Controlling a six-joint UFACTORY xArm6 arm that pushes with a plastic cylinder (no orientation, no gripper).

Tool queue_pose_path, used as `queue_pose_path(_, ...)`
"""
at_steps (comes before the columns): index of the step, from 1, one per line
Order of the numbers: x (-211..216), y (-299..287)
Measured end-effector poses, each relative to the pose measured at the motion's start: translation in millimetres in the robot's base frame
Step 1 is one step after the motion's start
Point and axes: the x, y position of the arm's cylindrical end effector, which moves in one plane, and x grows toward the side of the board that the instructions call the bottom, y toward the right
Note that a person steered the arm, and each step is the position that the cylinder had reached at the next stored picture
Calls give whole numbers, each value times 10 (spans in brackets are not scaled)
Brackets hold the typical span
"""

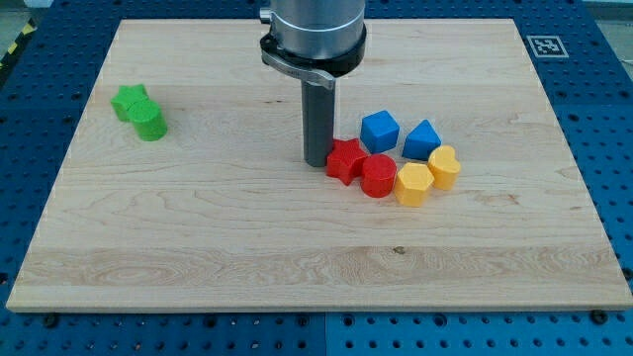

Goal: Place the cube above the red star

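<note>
My tip [316, 162] rests on the board just left of the red star [343, 159], touching or nearly touching it. The blue cube [379, 131] sits up and to the right of the red star, a small gap from it. A red cylinder [378, 175] lies against the star's lower right. A second blue block [422, 139], wedge-like, is right of the cube.
A yellow hexagon [413, 184] and a yellow heart-like block [444, 166] lie right of the red cylinder. A green star [130, 100] and a green cylinder [149, 122] sit together at the view's left. The wooden board [198, 247] ends at blue pegboard on all sides.
</note>
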Motion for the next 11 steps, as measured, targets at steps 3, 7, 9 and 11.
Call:
queue_pose_path(3, -318, 40)
queue_pose_path(7, -356, 241)
queue_pose_path(9, -267, 260)
queue_pose_path(11, -267, 286)
